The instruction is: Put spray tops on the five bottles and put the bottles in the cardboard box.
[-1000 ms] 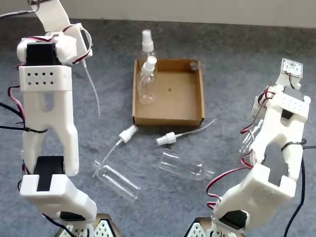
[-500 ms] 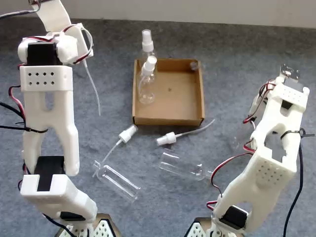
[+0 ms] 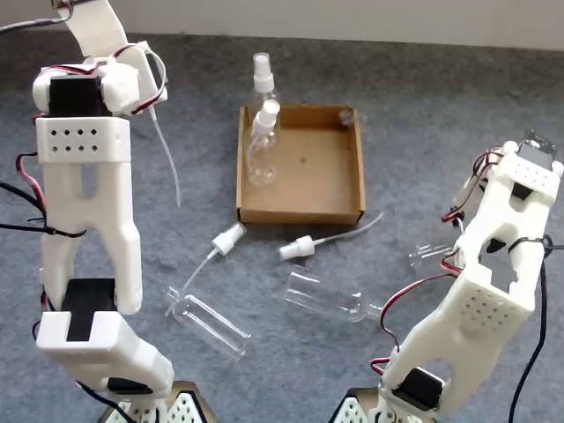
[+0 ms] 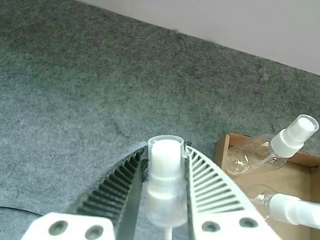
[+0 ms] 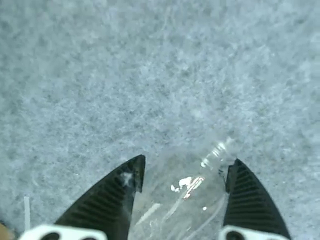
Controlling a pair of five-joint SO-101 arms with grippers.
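Observation:
My left gripper (image 4: 165, 147) is shut on a white spray top (image 4: 165, 175), held high at the far left; its thin tube (image 3: 165, 159) dangles below. My right gripper (image 5: 186, 161) has a clear bottle (image 5: 185, 195) between its fingers, which are still closing on it; that bottle (image 3: 429, 256) sits low over the carpet at the right. The cardboard box (image 3: 345, 211) holds one capped bottle (image 3: 262, 145), and a second capped bottle (image 3: 263, 77) lies at its far-left corner. Two loose spray tops (image 3: 227, 240) (image 3: 298, 249) and two open bottles (image 3: 211, 324) (image 3: 330, 300) lie in front of the box.
Grey carpet covers the table, with a pale wall along the far edge. A small clear item (image 3: 346, 115) sits in the box's far-right corner. The right arm's body (image 3: 480, 300) rises over the right front area.
The right arm has swung outward and turned at the wrist, and the clear bottle has turned with it from slanted to lying crosswise. The left arm has not moved.

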